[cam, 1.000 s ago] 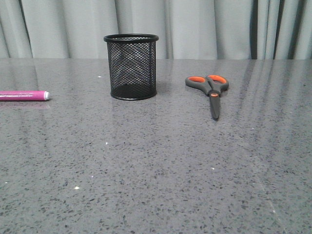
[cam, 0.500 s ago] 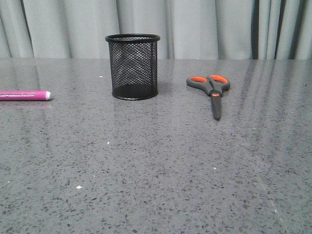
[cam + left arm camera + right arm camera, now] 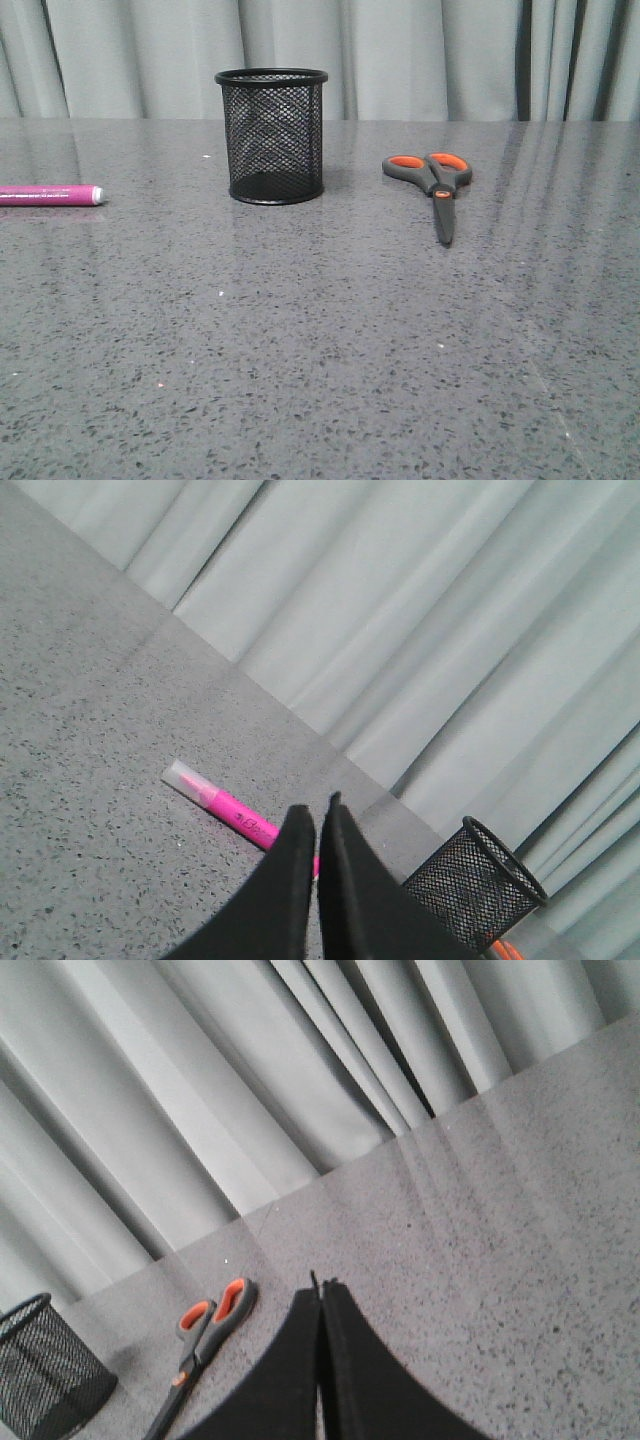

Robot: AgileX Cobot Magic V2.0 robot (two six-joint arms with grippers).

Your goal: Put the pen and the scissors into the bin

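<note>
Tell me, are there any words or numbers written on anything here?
Pen: dark printing along its pink barrel, too small and blurred to read.
Scissors: no writing visible.
Bin: no label visible.
Nothing else carries any text.

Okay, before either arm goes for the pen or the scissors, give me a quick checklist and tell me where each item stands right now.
1. Bin upright, mouth open: ok.
2. Bin free of objects: ok, nothing shows through the mesh.
3. Pen lying free on the table, apart from the bin: ok.
4. Scissors flat, blades closed, unobstructed: ok.
5. Left gripper open for a pick: not ok, fingers together, holding nothing.
6. Right gripper open for a pick: not ok, fingers together, holding nothing.
</note>
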